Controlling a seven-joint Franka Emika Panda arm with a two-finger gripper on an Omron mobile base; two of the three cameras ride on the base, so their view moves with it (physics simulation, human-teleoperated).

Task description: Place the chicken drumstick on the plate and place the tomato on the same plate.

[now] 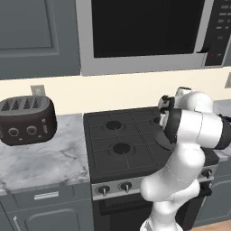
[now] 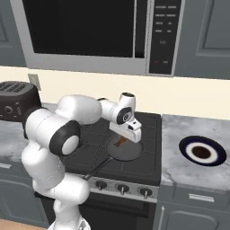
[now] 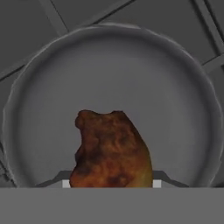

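The chicken drumstick (image 3: 111, 151), orange-brown and lumpy, sits between my fingertips (image 3: 156, 183) over the floor of a dark grey frying pan (image 3: 109, 33). My gripper (image 3: 111, 183) is shut on it. In the right base view the gripper (image 2: 120, 140) reaches down into the pan (image 2: 130, 153) on the stove, with the drumstick (image 2: 118, 143) at its tips. The plate (image 2: 186, 146), navy-rimmed with a white ring around a dark brown centre, lies on the marble counter to the right of the stove, well apart from the gripper. The tomato is out of view.
The pan's long handle (image 2: 96, 170) points toward the stove's front left. A black toaster (image 1: 27, 119) stands on the left counter. A microwave (image 2: 90, 31) hangs above the stove (image 1: 122, 140). My arm crosses over the stove's right burners.
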